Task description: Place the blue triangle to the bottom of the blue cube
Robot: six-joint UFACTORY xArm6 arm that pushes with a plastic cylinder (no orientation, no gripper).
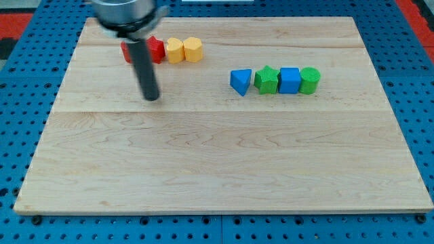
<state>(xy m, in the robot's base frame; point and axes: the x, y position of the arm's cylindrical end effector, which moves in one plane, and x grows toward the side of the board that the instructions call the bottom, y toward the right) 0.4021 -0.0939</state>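
On the pale wooden tabletop (224,169) we count eight items. Toward the view's top left we list a row of four: a red block (126,51), partly hidden so we cannot tell its shape; a second red block (157,49); a yellow block (175,50); and a yellow hexagonal block (193,49), these last three touching side by side. Toward the view's right we record a green star-like block (266,80), a green cylinder (310,80) and two blue blocks. Around the tabletop we note a blue perforated base (27,102).

The board (224,163) is pale wood, smooth and matt, with visible grain. The rod (144,68) looks like dark, slightly glossy metal. Around the board lies a blue perforated surface (407,68).
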